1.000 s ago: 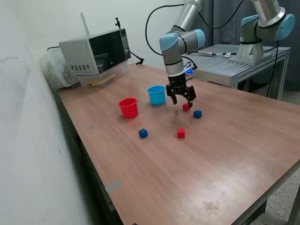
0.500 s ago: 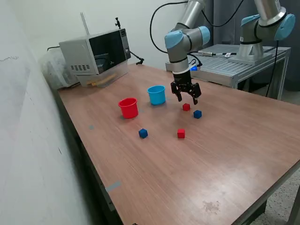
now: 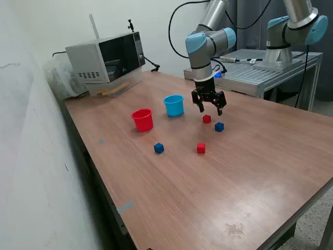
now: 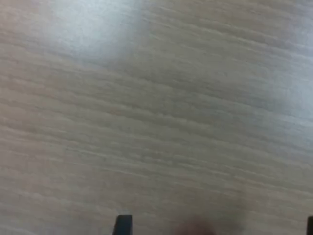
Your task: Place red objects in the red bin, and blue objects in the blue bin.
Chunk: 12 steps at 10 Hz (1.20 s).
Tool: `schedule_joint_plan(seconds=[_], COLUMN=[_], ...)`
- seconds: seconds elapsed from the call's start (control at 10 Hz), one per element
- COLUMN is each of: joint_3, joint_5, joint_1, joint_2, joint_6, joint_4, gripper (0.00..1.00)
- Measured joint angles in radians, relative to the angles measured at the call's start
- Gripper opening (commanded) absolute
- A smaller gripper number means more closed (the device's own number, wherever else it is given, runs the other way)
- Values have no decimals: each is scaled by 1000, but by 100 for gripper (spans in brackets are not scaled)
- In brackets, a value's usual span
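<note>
- Wood-grain worktop carries all the task pieces, each one apart from the others
- The claw hangs above the worktop with its fingers spread, holding nothing, just over the far red cube
- A dark blue cube sits just beside that red cube, toward the exterior view's right
- The near red cube and the second blue cube lie closer to the front edge
- The red bin and the blue bin stand upright side by side, red on the exterior view's left
- The wrist view shows blurred wood grain and two dark fingertips
</note>
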Motion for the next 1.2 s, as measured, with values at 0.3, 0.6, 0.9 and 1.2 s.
schedule_joint_plan(seconds=[0.3,0.6,0.9,1.2], joint_3=[-4,-5,-15,-35], joint_5=[22,44,50,51], joint_1=[5,11,22,24], joint_2=[1,16,35,46], joint_6=[-26,-36,-39,-42], joint_4=[-3,-21,-32,-35], gripper=[100,100,100,100])
